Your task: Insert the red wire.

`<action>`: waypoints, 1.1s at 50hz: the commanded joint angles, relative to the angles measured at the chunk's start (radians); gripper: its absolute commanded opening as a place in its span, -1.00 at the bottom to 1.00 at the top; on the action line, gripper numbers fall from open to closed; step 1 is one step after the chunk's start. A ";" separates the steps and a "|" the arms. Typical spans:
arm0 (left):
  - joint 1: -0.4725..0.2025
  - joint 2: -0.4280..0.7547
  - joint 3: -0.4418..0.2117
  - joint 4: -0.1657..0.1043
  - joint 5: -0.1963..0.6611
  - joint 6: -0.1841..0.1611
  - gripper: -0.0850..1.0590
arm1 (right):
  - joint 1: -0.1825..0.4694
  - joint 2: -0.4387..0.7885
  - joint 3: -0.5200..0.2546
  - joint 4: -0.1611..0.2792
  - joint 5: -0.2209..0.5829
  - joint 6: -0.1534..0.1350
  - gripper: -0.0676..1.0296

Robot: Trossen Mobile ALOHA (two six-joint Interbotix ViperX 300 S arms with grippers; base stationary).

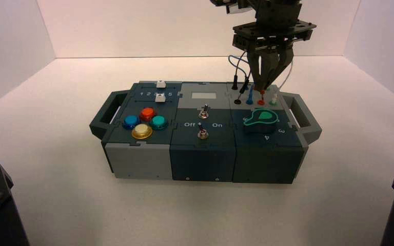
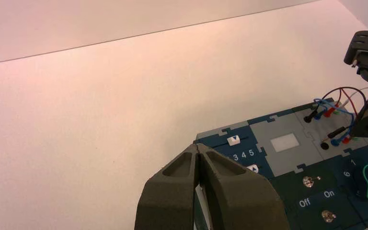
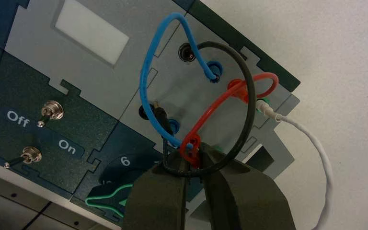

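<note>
The red wire (image 3: 220, 103) loops over the grey socket panel (image 3: 172, 103) at the box's back right. One of its red plugs (image 3: 241, 90) sits at the far row of sockets. My right gripper (image 3: 194, 155) is shut on the other red plug (image 3: 191, 145). In the high view this gripper (image 1: 263, 86) points straight down, with the plug's tip (image 1: 261, 95) right above the red socket (image 1: 260, 102); whether it is seated I cannot tell. A black wire (image 3: 247, 110) lies across the fingertips. My left gripper (image 2: 199, 149) is shut and empty, off the box's left end.
A blue wire (image 3: 146, 81) and a white wire (image 3: 316, 148) are plugged into the same panel. The green knob (image 1: 260, 119) lies just in front of it, two toggle switches (image 1: 203, 111) stand mid-box, and coloured buttons (image 1: 144, 123) are at the left. Handles (image 1: 308, 120) stick out at both ends.
</note>
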 commanded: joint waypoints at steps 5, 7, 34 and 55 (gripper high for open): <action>0.000 0.003 -0.029 0.000 -0.011 0.006 -0.91 | 0.002 -0.005 -0.023 -0.002 -0.014 0.005 -0.92; 0.000 0.003 -0.029 0.002 -0.011 0.006 -0.91 | 0.003 -0.005 -0.023 -0.002 -0.015 0.005 -0.92; 0.002 0.003 -0.031 0.000 -0.011 0.006 -0.91 | 0.002 0.002 -0.026 -0.006 -0.020 0.005 -0.92; 0.002 0.003 -0.031 0.002 -0.011 0.006 -0.91 | 0.002 0.020 -0.026 -0.011 -0.028 0.003 -0.92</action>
